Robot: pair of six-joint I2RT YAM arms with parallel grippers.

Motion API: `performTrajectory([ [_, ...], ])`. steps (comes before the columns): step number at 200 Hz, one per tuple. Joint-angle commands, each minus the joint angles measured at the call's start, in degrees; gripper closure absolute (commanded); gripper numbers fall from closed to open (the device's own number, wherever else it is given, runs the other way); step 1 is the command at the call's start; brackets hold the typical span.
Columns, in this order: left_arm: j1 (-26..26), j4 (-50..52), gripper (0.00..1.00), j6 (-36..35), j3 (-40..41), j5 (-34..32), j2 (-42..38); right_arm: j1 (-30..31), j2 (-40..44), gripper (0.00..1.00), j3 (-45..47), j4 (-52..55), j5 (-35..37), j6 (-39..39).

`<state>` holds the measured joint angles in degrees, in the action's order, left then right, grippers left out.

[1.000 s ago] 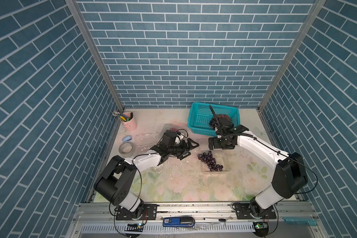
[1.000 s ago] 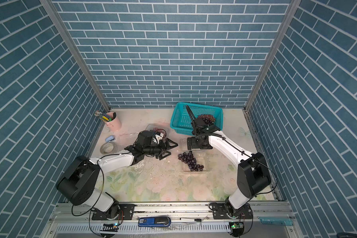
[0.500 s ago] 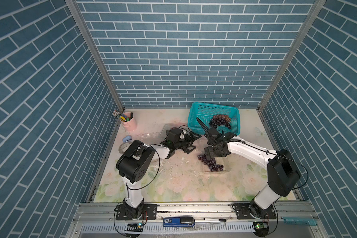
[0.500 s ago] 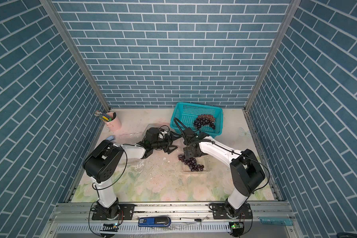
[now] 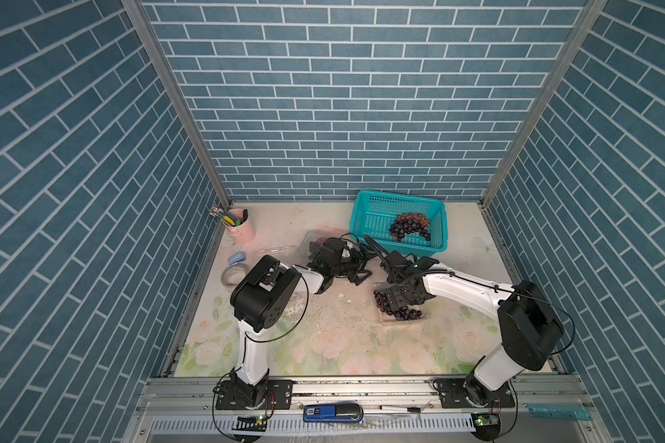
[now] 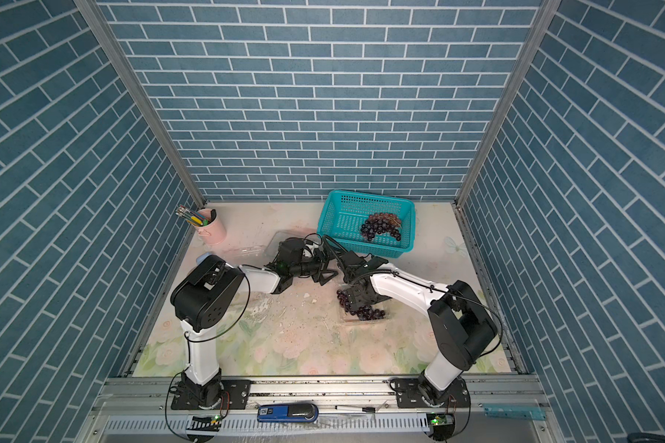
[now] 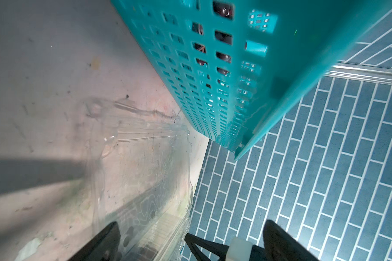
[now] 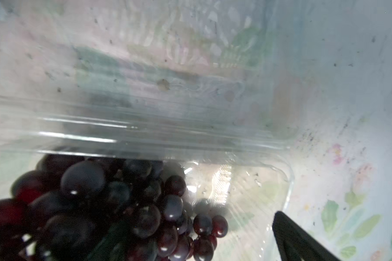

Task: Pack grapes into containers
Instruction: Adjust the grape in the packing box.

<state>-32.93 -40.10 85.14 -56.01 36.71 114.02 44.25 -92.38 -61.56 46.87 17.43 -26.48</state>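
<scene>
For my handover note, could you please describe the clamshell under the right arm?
Find the teal basket at the back of the table. In front of it lies a clear clamshell holding dark grapes. Only this clamshell sits under the right gripper.

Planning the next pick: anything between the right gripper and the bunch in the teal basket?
Only the basket's near wall stands between the right gripper and the bunch; from above, nothing covers the bunch. The left gripper sits beside that path.
</scene>
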Motion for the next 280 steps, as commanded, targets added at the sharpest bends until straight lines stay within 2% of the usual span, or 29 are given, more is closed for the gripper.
performTrajectory([
  [1,-0.12,-1.26,0.00,-0.13,0.10,0.39,0.81,0.17,2.96,0.01,-1.57,5.86,6.89,1.63],
  [49,-0.12,-1.30,0.00,-0.33,0.20,0.38,0.94,0.18,9.06,0.01,-5.31,5.12,2.51,1.45],
  [85,0.08,-2.30,0.00,0.31,0.59,0.32,1.30,0.31,4.88,0.02,-5.41,-2.82,-6.91,-1.66],
  [134,1.62,-3.38,0.00,0.50,3.22,0.87,0.14,0.59,-1.09,0.01,-5.46,-6.81,-8.77,-3.14],
  [237,1.95,-3.70,0.01,0.00,4.59,1.35,0.07,2.23,1.82,0.02,3.05,-2.08,2.29,-3.40],
  [280,1.99,0.56,0.01,-3.01,3.09,1.79,-1.92,2.34,3.58,0.01,-0.54,-0.99,1.92,-1.64],
])
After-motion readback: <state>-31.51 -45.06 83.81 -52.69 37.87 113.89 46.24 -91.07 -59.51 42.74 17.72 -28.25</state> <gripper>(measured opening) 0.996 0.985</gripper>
